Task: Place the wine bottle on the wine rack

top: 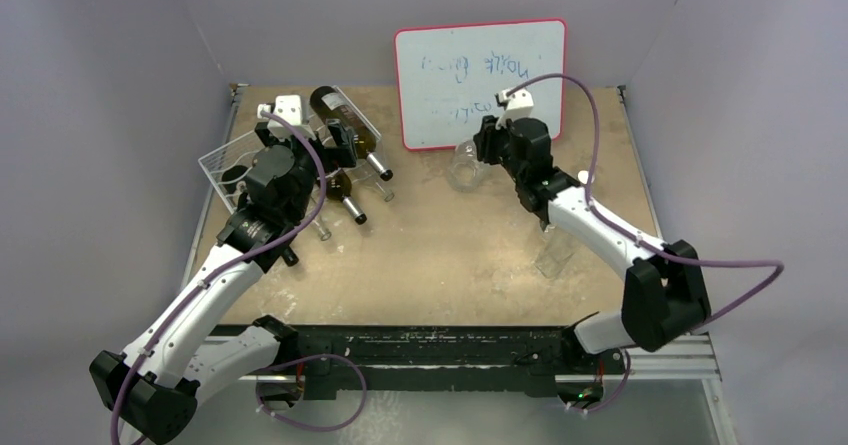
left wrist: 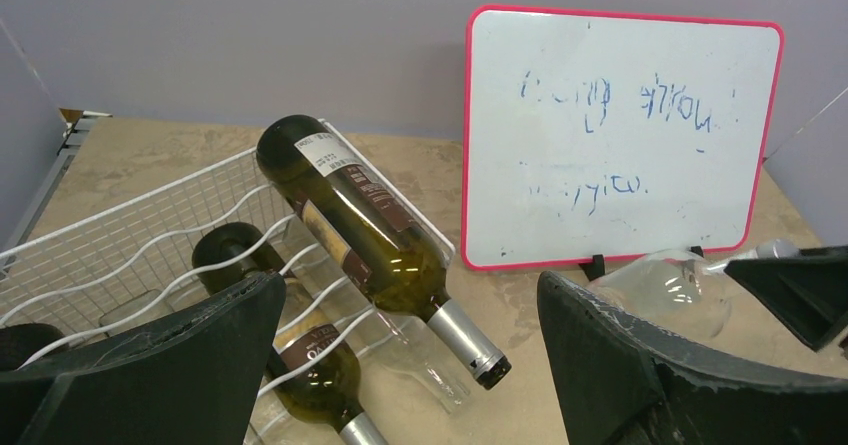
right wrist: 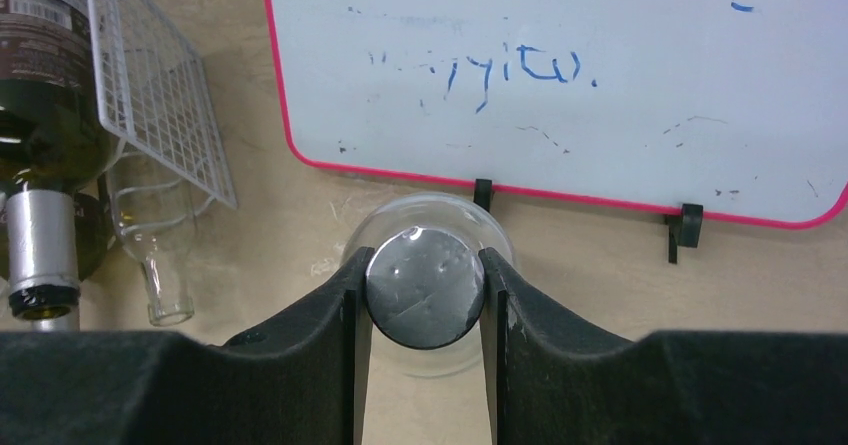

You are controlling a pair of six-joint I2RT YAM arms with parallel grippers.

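While the left gripper hangs with its fingers spread wide just in front of the wine rack, the right gripper pinches the silvery cap of a clear wine bottle. That bottle is held sideways in front of the whiteboard, apart from the rack; whether it rests on the table cannot be told. A dark bottle lies tilted on the rack's top tier, a second dark bottle sits below, and an empty clear bottle lies beneath.
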